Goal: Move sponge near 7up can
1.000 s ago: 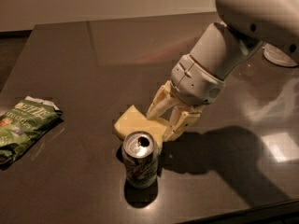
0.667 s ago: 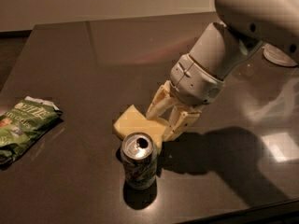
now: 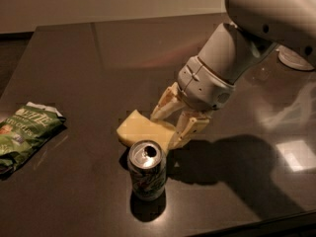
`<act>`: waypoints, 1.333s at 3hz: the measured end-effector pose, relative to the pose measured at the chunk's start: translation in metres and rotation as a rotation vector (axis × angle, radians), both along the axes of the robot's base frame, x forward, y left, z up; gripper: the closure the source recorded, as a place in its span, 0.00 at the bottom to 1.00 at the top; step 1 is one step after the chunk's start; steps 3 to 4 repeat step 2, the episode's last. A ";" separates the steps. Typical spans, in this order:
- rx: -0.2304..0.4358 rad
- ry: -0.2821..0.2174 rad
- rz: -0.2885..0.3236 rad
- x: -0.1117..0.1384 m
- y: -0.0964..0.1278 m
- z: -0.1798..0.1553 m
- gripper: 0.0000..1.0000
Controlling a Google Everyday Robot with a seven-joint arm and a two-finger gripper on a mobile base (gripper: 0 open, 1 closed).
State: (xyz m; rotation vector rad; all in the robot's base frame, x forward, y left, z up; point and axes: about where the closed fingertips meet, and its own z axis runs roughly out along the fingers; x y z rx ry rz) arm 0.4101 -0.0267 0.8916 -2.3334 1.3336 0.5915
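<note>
I see my pincer point(image 3: 166, 130) at frame centre: cream plastic, ribbed and matt. Beside it, the sponge point(image 3: 139, 131) reads as pale yellow foam, dull and soft-looking. The 7up can point(image 3: 146, 174) below is metal, with a shiny silver top and a glossy printed body. The table point(image 3: 98, 58) is dark, smooth and polished, and it throws reflections. At the left edge, the snack bag point(image 3: 24, 132) looks like crinkled glossy film. The arm point(image 3: 232, 53) has a smooth pale plastic shell.

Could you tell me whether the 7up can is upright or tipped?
Upright: the 7up can stands on its base, top up; the gripper is releasing the sponge behind it.
</note>
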 end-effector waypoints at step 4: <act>0.001 -0.007 -0.001 0.000 0.002 0.001 0.00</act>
